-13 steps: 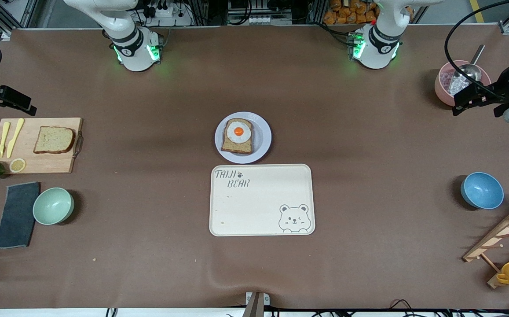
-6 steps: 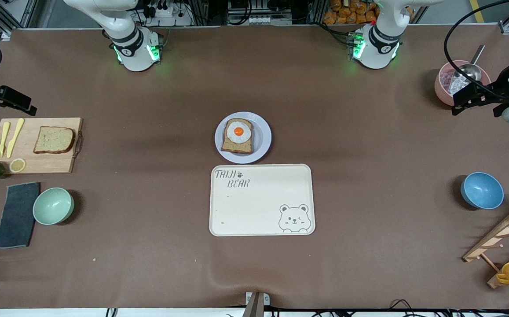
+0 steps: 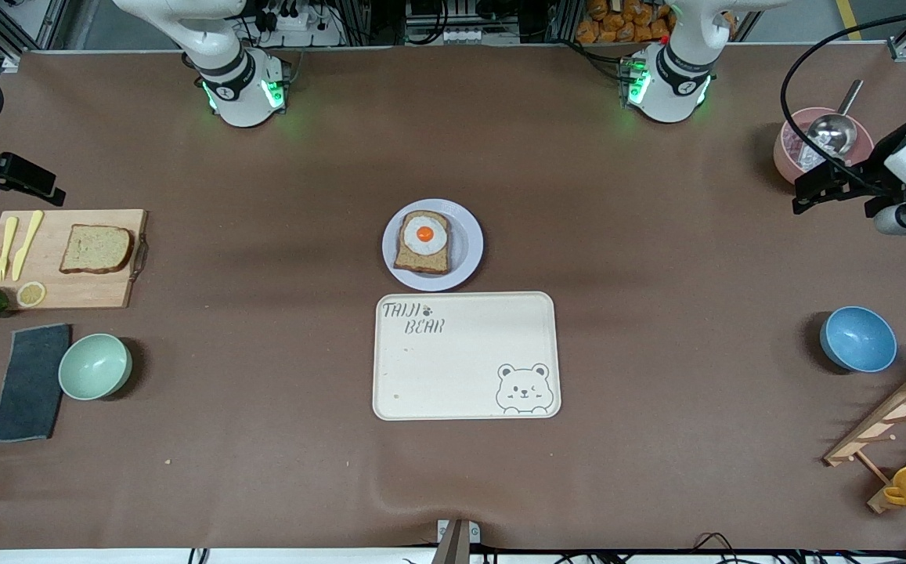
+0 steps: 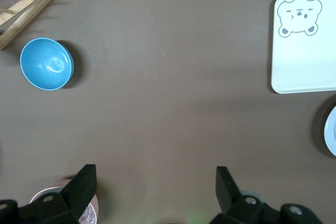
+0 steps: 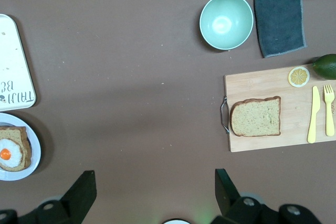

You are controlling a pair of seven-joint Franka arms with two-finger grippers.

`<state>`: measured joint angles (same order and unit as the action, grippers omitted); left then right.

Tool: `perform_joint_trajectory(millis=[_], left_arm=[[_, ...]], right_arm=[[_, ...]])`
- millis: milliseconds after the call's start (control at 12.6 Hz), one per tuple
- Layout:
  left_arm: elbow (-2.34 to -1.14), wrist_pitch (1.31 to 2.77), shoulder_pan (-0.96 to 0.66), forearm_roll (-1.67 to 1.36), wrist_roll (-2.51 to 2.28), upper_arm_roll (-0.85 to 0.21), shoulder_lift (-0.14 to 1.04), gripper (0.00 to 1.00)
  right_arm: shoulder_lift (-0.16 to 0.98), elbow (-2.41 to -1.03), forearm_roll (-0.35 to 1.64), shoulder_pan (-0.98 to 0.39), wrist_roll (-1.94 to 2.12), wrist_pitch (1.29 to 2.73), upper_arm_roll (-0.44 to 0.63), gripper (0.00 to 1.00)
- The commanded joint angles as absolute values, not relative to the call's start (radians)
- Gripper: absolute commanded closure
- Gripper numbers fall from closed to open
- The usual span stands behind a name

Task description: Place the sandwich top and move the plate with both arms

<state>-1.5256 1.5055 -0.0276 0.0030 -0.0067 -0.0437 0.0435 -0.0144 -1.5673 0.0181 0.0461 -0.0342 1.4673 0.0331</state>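
A: Where's the top slice?
B: The speckled, dark-crusted slice (image 3: 95, 249) lies flat on a wooden board (image 3: 61, 291) at the right arm's end. The ribbed round plate (image 3: 466, 252) holds egg toast (image 3: 423, 241) mid-bench.
A: End effectors?
B: Left end effector (image 4: 153, 188) over the pink bowl (image 3: 785, 153), right end effector (image 5: 152, 190) beside the board; both released, wide.

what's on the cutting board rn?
On the cutting board: the sandwich top, a yellow fork, a yellow knife and a lemon slice. The board's surface under the bread is covered.
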Motion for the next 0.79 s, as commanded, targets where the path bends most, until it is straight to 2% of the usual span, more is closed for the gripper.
perform_joint_trajectory(millis=[0,715], left_arm=[[-1.52,1.502,-0.031,-0.003,-0.028,-0.048,0.052,0.0],[-1.549,1.532,-0.034,-0.06,-0.031,-0.048,0.06,0.0]], right_arm=[[-0.014,-1.571,0.017,0.068,-0.038,1.467,0.017,0.0],[-0.003,-1.644,0.017,0.086,0.051,1.474,0.017,0.0]])
